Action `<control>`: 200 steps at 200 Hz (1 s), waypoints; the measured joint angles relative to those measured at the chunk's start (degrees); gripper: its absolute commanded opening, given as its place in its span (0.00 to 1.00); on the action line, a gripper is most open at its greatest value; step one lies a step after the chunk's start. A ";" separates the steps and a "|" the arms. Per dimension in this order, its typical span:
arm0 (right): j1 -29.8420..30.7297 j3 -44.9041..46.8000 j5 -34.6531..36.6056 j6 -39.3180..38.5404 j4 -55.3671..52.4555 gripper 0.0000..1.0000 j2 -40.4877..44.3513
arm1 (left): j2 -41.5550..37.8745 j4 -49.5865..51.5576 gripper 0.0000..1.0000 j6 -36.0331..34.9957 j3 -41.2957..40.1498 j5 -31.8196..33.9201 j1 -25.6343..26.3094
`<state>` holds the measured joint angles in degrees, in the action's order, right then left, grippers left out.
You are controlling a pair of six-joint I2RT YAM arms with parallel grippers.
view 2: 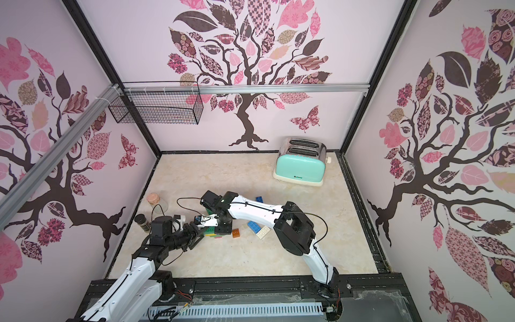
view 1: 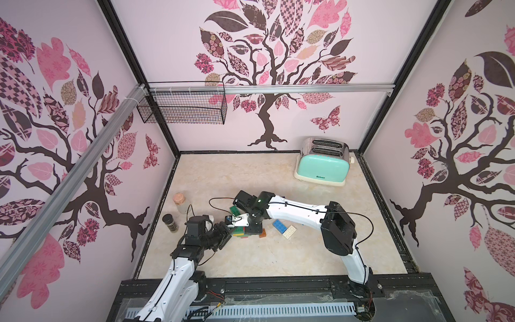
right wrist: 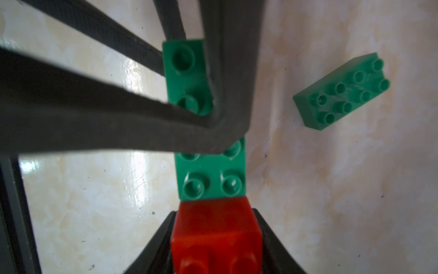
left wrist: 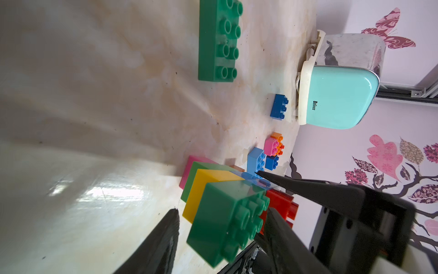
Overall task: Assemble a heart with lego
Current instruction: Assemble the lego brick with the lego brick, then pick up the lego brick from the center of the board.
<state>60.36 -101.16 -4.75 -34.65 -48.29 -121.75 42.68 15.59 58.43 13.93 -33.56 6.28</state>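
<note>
A lego stack [view 1: 239, 233] of green, yellow, pink and red bricks stands mid-table. My left gripper [left wrist: 222, 211] is part open around its near end. One finger [left wrist: 279, 234] lies on the studs of the top green brick [left wrist: 220, 220], and the other sits low by the yellow layer. My right gripper [right wrist: 214, 213] comes from above, its fingers close on both sides of the red brick [right wrist: 215, 237] on the stack. Whether they press on it does not show. A loose green oblong brick [right wrist: 341, 92] lies just beyond.
Blue [view 1: 279, 225], white [view 1: 289, 231] and brown [view 1: 262, 233] bricks lie right of the stack, with more small bricks toward the mint toaster [view 1: 323, 164] at the back right. A cork-topped jar [view 1: 181, 202] and a dark shaker [view 1: 170, 223] stand at the left. A wire basket [view 1: 184, 107] hangs on the back wall.
</note>
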 measured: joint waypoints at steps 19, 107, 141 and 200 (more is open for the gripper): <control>0.00 0.11 -0.39 -0.20 0.24 0.58 0.00 | 0.02 0.42 0.61 -0.09 0.00 0.22 0.00; -1.53 1.95 -5.40 -0.26 2.91 0.65 6.21 | -0.90 1.27 0.61 -0.22 0.66 0.66 0.00; -4.94 6.84 -8.52 -0.96 5.55 0.65 11.52 | -1.31 1.84 0.61 -0.22 0.66 1.03 -0.02; -12.09 22.93 -12.37 -2.67 13.62 0.65 18.08 | -1.60 2.97 0.61 -0.24 1.03 1.38 -0.02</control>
<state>48.27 -78.24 -17.12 -37.32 -34.68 -103.68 41.08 18.57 58.19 14.96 -32.18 6.26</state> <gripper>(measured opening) 0.657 0.607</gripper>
